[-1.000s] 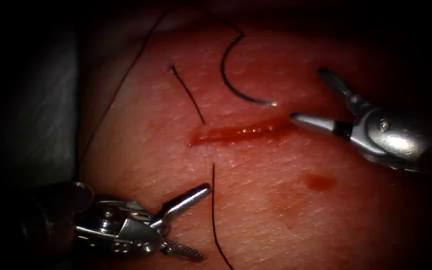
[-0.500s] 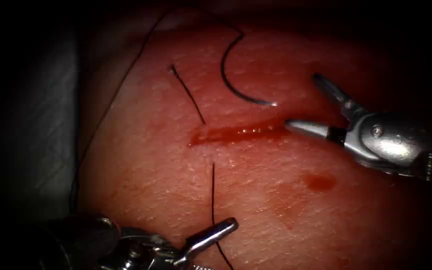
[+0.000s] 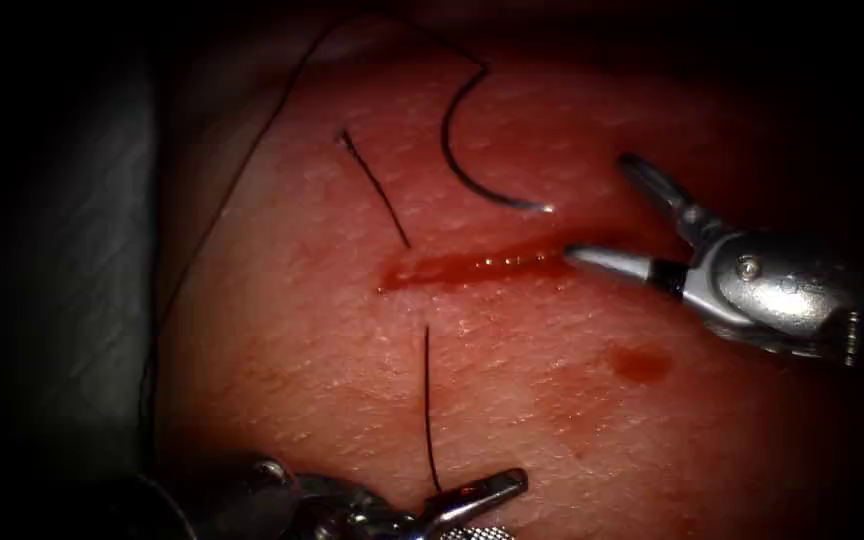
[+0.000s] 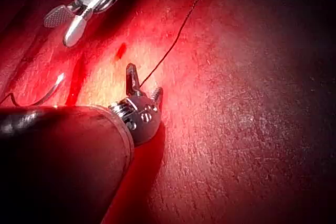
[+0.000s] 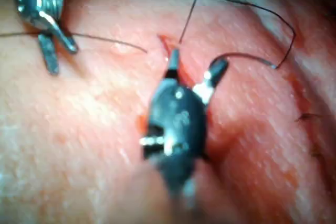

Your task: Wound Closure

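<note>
A: Tools?
B: Right tool: jaws spread, empty, one tip touching the cut's right end. Left tool: jaws apart around the thread below the cut, not pinching it.
A: Needle?
B: Needle lies loose on the tissue just above the cut, point near its right end, not in the tissue.
A: Step?
B: Probably thread pickup for the knot. That calls for closing the left jaws on the thread.

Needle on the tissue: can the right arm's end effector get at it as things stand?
Probably yes. The needle lies free on the tissue above the cut; the right end effector, open and empty, sits beside its tip with nothing between.
</note>
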`<action>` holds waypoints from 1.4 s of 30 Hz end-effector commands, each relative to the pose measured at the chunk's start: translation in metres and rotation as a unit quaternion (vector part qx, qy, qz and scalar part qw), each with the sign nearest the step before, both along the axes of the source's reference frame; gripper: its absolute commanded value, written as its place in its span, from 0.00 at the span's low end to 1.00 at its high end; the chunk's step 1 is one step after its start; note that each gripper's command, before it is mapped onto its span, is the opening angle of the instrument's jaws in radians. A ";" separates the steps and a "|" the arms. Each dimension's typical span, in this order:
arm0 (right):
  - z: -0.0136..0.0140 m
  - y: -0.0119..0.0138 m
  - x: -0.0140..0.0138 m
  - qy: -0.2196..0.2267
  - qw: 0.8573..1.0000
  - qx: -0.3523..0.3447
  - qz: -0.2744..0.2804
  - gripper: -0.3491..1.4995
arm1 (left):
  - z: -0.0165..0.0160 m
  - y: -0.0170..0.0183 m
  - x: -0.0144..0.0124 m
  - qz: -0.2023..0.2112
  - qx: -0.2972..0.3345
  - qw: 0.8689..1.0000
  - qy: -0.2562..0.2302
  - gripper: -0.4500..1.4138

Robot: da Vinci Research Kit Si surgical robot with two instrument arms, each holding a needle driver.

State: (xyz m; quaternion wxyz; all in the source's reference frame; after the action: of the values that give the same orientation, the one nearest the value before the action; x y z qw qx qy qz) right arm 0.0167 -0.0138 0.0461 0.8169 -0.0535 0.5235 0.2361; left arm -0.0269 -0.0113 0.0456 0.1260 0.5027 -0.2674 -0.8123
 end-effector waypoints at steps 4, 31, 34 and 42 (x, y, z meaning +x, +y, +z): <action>0.0005 -0.0009 0.0006 0.002 1.000 0.002 -0.002 0.73 | 0.0001 -0.0006 -0.0004 0.007 -0.003 1.000 -0.003 0.59; 0.0010 -0.0025 0.0025 0.050 0.981 -0.102 -0.159 0.56 | -0.0013 0.0029 0.0015 0.126 -0.039 0.990 -0.047 0.00; 0.0015 -0.0033 0.0039 0.074 0.964 -0.153 -0.204 0.49 | -0.0018 0.0043 0.0017 0.139 -0.046 0.988 -0.057 0.00; 0.0017 -0.0033 0.0050 0.076 0.935 -0.248 -0.242 0.47 | -0.0019 0.0068 0.0022 0.159 -0.045 0.984 -0.065 0.00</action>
State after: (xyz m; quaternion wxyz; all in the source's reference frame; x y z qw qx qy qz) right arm 0.0209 -0.0165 0.0476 0.7683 -0.1122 0.6212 -0.1055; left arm -0.0239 -0.0040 0.0430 0.2591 0.5851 -0.2272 -0.7341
